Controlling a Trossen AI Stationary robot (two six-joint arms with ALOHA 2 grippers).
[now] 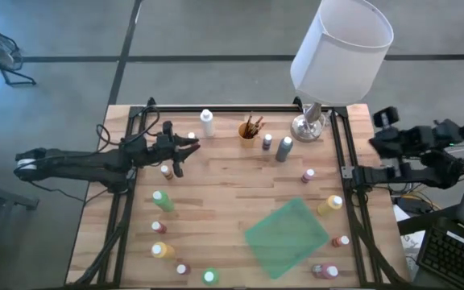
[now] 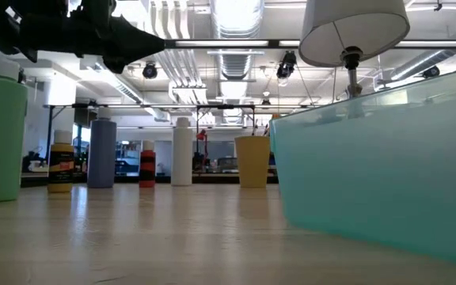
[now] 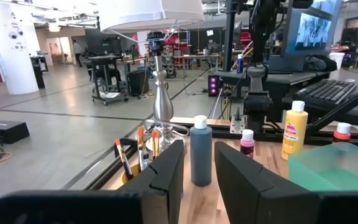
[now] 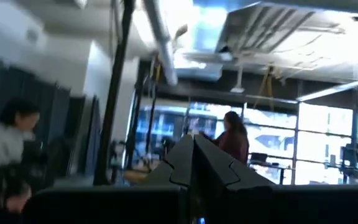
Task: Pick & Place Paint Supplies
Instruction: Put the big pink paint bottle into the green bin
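The left gripper (image 1: 190, 146) reaches in over the table's (image 1: 232, 181) back-left part, its 2 fingers (image 3: 166, 177) slightly spread with nothing visible between them, though the gap is hard to judge from above. A small white-capped bottle (image 1: 167, 171) stands just beside it on the near side, and a tall white bottle (image 1: 208, 122) stands just behind it. Ahead of its fingertips are a yellow cup of brushes (image 1: 250, 129) and 2 grey-blue bottles (image 1: 283, 149), with the lamp (image 1: 337, 56) past them. Nearer the front, beyond the gripper's reach, a green bottle (image 1: 162, 200) and a yellow bottle (image 1: 161, 250) stand on the left side. The teal tray (image 1: 287, 235) lies front-right, with a yellow bottle (image 1: 330, 205) just beside it. The right gripper (image 4: 192, 163) is pressed together, holding nothing, moving high up at the table's right edge, well apart from every bottle.
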